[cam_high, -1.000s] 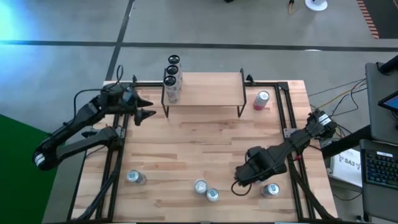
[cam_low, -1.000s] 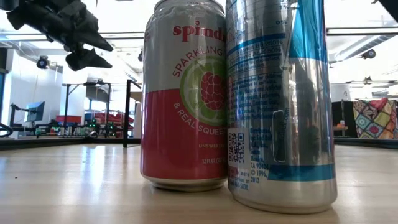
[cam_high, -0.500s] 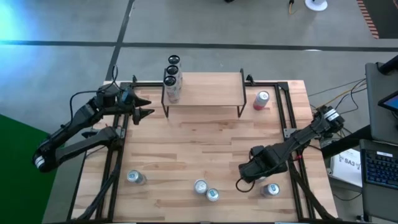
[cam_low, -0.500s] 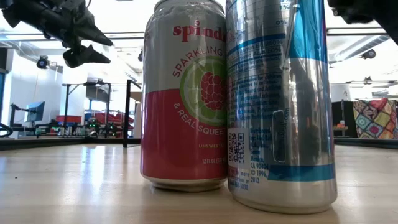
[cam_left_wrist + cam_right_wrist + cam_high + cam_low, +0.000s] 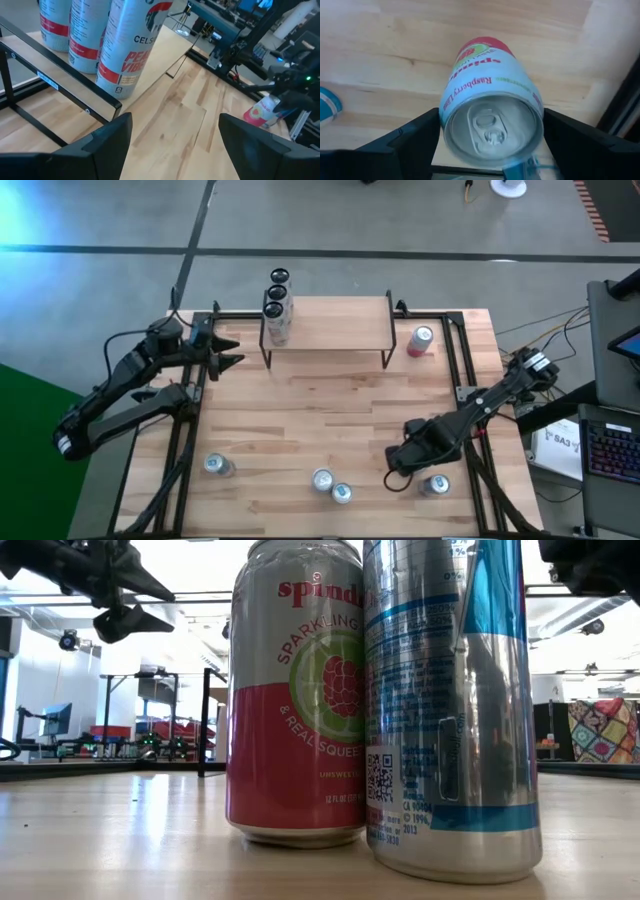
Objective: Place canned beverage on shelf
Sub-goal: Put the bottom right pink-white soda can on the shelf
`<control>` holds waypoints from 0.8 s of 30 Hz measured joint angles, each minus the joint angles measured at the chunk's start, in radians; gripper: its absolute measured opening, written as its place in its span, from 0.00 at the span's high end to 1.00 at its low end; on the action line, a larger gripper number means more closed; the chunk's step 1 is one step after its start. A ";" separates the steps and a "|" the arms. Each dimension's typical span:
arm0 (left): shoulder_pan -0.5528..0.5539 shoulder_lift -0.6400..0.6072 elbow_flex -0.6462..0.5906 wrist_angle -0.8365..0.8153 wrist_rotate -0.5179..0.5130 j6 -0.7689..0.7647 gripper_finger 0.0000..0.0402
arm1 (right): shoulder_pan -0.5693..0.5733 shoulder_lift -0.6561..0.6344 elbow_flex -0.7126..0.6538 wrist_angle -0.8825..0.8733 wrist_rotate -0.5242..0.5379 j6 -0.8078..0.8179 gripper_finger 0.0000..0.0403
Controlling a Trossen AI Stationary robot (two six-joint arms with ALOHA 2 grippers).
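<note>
Fingers of the right gripper point(image 5: 490, 150) stood spread around an upright red-and-silver raspberry can point(image 5: 491, 117) near the table's front, ungripped, while the left gripper point(image 5: 232, 352) hung open beside the wood-topped wire shelf point(image 5: 330, 325).

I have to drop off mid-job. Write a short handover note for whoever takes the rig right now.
Left end effector: open, empty, beside the shelf's left end.
Right end effector: open, straddling the raspberry-lime can at the table's near right; not yet gripped.
Done: three tall cans stand in a row on the shelf's left end.
Left: the straddled can, a silver-blue can beside it, a pink can right of the shelf, a can near left, and two near centre.
</note>
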State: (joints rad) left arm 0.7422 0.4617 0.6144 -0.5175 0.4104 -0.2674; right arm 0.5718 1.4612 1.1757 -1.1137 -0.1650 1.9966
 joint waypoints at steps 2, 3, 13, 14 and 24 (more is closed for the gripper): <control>0.000 -0.008 0.000 0.000 0.000 -0.004 0.30 | 0.000 0.008 -0.008 0.008 0.000 -0.020 0.19; 0.000 -0.013 0.000 0.000 0.000 -0.005 0.30 | 0.000 0.011 -0.010 0.009 0.000 -0.033 0.19; 0.000 -0.076 0.000 0.000 0.002 -0.077 0.30 | -0.003 0.009 0.024 -0.007 0.083 -0.145 0.29; 0.000 -0.085 0.000 0.001 0.006 -0.083 0.30 | -0.004 0.008 0.035 -0.008 0.086 -0.161 0.29; 0.000 -0.089 0.001 0.023 0.302 -0.050 0.30 | -0.054 0.005 0.218 -0.046 0.186 -0.372 0.29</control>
State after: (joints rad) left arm 0.7418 0.3723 0.6151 -0.4941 0.7127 -0.3170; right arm 0.5180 1.4662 1.3940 -1.1592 0.0214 1.6243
